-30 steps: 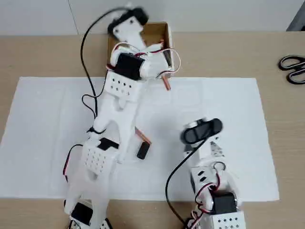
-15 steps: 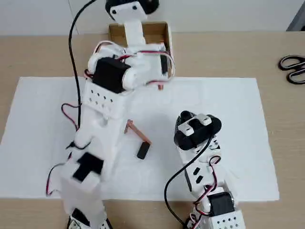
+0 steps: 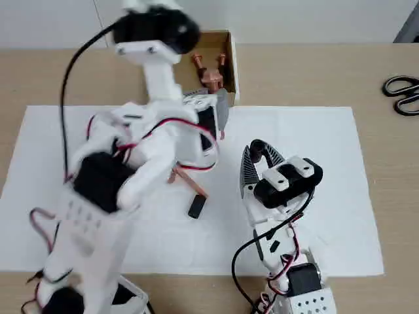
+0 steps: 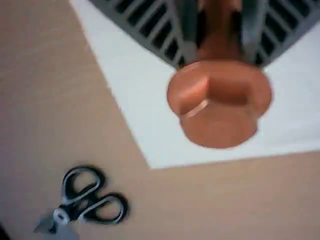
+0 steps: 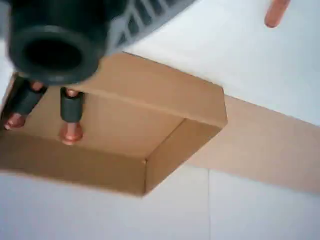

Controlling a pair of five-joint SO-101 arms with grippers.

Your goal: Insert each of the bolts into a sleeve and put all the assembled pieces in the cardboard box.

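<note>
My left gripper hangs over the white paper just in front of the cardboard box, shut on a copper bolt whose head points away from the wrist. My right gripper is above the middle of the paper, shut on a black sleeve that faces the box. Assembled pieces lie inside the box, two of them clear in the right wrist view. A loose copper bolt and a loose black sleeve lie on the paper between the arms.
White paper covers the middle of the wooden table. Black scissors lie at the far right edge, also in the left wrist view as scissors. The left arm's body leans over the paper's left half.
The left arm pulled back from the box towards the paper, keeping its bolt. The right arm rose and swung forward, so its gripper with the sleeve now faces the box.
</note>
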